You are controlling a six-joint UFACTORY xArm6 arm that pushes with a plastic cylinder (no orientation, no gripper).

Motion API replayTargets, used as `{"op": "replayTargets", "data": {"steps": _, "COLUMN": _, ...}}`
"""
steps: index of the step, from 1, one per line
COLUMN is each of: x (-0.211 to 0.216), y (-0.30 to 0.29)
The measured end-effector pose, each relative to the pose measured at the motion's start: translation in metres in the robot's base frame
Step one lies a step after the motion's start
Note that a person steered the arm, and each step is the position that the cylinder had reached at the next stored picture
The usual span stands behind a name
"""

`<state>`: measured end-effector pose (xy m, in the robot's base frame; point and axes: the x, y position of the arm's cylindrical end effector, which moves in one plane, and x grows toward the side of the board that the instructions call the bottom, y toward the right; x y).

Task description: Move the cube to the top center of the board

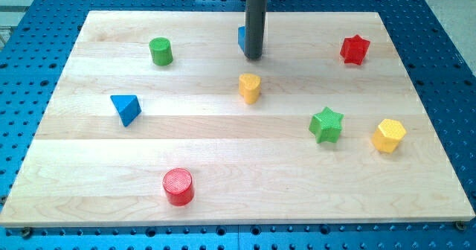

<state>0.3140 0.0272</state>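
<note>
The blue cube (241, 39) sits near the view's top centre of the wooden board (223, 183). Only its left part shows; the rod hides the rest. My tip (253, 57) rests on the board right against the cube's right side, just in front of it. A yellow block (250, 88) stands a little below my tip.
A green cylinder (161, 51) stands at the upper left, a blue triangular block (126, 109) at the left, a red cylinder (178, 187) at the bottom. A red star (355, 50) is at the upper right, a green star (326, 125) and a yellow hexagonal block (389, 135) at the right.
</note>
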Motion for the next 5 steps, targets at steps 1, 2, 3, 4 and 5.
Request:
{"op": "replayTargets", "data": {"steps": 1, "x": 0.012, "y": -0.045}}
{"op": "replayTargets", "data": {"steps": 2, "x": 0.001, "y": -0.040}}
{"op": "replayTargets", "data": {"steps": 3, "x": -0.011, "y": -0.012}}
{"op": "replayTargets", "data": {"steps": 4, "x": -0.028, "y": -0.009}}
{"op": "replayTargets", "data": {"steps": 5, "x": -0.028, "y": -0.008}}
